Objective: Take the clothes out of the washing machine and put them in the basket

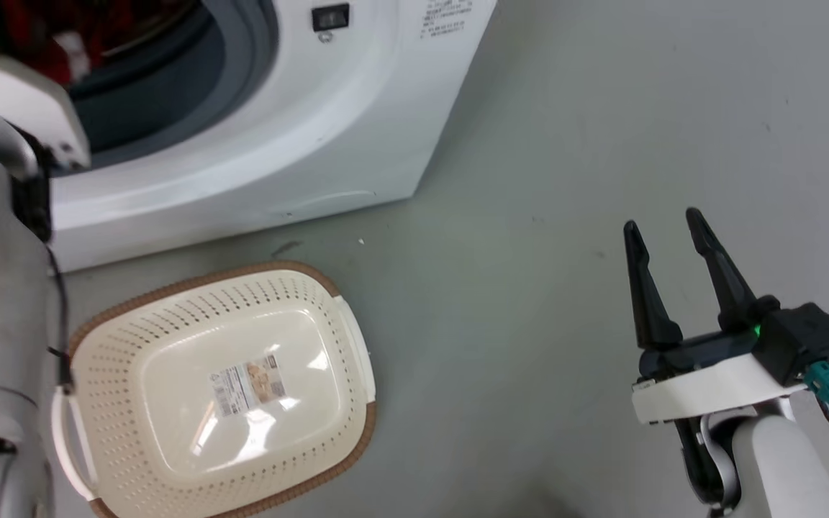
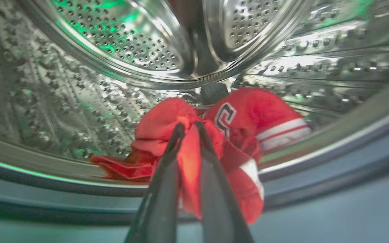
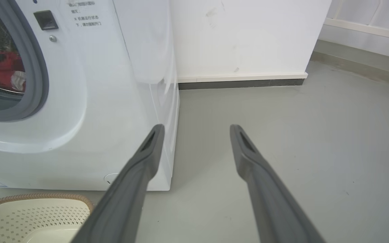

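Long dark fingers of the left gripper (image 2: 187,125) rise pressed close, pinching a fold of the red clothes (image 2: 255,111) between them. That bundle, with white stripes and a dark printed number, lies low in the steel drum (image 2: 140,50) of the washing machine (image 1: 278,158), its hem spilling over the drum's front lip. On the grey floor (image 1: 565,144) just before the machine's front stands the basket (image 1: 170,316). Well apart, the right gripper (image 1: 663,220) hovers over bare floor, fingers spread.
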Robot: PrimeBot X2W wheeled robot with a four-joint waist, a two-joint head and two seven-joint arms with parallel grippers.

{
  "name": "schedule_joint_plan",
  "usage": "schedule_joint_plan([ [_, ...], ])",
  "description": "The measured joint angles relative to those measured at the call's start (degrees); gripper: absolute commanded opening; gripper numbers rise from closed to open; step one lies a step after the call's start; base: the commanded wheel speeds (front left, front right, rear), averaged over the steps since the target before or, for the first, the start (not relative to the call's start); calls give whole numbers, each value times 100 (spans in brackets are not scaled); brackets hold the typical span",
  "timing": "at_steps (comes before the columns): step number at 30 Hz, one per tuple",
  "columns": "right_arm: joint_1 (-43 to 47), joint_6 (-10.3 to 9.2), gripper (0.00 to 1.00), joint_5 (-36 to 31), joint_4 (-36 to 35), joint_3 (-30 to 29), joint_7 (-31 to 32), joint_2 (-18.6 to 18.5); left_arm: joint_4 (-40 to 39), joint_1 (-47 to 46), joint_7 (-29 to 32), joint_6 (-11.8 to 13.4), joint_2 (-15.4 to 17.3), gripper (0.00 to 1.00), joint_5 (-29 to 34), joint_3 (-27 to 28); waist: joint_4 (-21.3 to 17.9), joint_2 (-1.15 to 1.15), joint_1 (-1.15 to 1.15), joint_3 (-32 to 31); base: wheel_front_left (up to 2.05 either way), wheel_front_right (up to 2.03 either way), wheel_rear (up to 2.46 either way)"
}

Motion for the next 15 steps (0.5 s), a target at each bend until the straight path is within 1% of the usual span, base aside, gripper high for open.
schedule_joint_plan([
  [2,129,-1,100,-41,-26,-92,55,-1,-40,262,-159,29,-99,0,-97,81,73,0,0,-205,0,0,0],
  [5,302,-1,100,-80,-102,-197,156,0,-286,611,-230,35,-205,0,-270,231,194,0,0,-513,0,0,0],
  [10,576,-1,100,-141,-247,-325,331,-1,-1460,1458,-248,91,-444,0,-326,461,412,0,-1,-1013,0,0,0],
  [15,822,-1,100,-166,-401,-392,471,0,-2332,2278,-247,97,-628,0,-299,621,611,0,-1,-1498,0,0,0],
])
